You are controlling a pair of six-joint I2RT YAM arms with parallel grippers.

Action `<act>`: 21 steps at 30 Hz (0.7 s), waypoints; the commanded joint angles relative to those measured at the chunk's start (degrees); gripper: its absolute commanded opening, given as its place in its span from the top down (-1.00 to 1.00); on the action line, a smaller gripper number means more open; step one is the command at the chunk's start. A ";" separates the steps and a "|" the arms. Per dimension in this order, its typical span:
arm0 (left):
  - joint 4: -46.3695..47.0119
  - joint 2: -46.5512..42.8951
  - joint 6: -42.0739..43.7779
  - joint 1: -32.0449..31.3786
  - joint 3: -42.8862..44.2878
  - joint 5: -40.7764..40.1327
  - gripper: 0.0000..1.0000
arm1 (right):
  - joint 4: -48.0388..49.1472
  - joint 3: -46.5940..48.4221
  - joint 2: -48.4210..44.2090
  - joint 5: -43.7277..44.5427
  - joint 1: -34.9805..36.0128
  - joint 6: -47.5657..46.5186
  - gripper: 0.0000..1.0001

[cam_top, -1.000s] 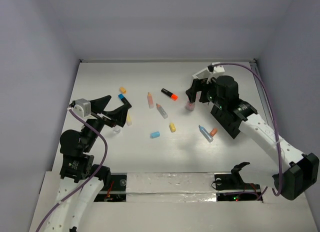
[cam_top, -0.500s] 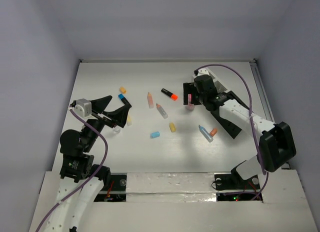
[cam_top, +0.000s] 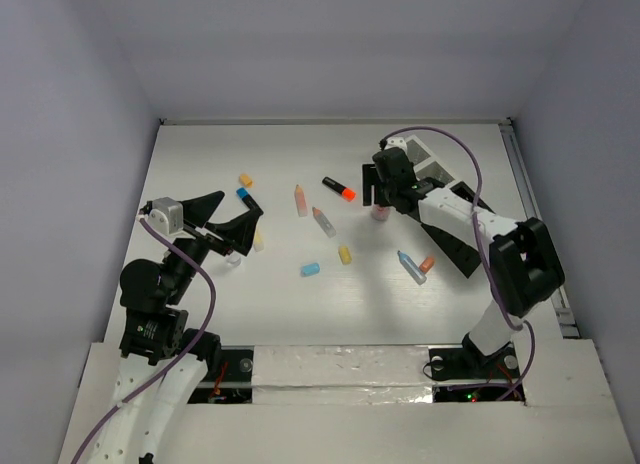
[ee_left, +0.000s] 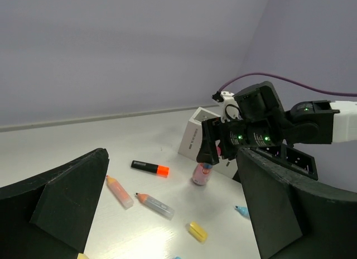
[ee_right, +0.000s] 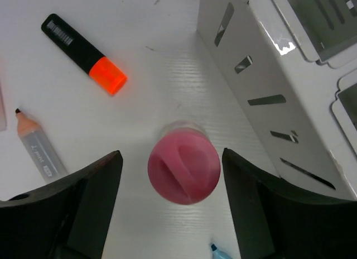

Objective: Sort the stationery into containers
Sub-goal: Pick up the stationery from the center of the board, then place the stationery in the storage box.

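At table 1 o'clock, right gripper (ee_right: 170, 158) straddles upright pink cylinder (ee_right: 184, 167), jaws spread, probably not touching. Pick step. Next: close, lift, carry to containers (ee_right: 262, 86) at its 3 o'clock. Left gripper (cam_top: 237, 206) spread, empty.

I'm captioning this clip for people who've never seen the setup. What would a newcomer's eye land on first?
The upright pink plastic cylinder stands out, beside the white slatted box. The right gripper is poised over it, open, with a finger on each side and not touching it. Around it, small colourful markers lie scattered on the white table; the black marker with an orange cap is the brightest.
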 commanded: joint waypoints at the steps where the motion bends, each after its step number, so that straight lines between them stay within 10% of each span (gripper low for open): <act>1: 2.59 -0.20 0.08 -0.20 1.85 0.52 -0.98 | 3.52 3.33 0.41 4.13 0.53 0.30 -0.46; 8: 2.59 -0.91 0.08 -0.20 1.85 0.43 -0.98 | 4.06 3.59 -1.34 4.67 0.53 1.09 0.71; 21: 1.18 -2.31 0.51 -5.03 3.60 2.44 -0.98 | -8.04 -1.95 -32.97 25.92 -0.09 3.01 0.73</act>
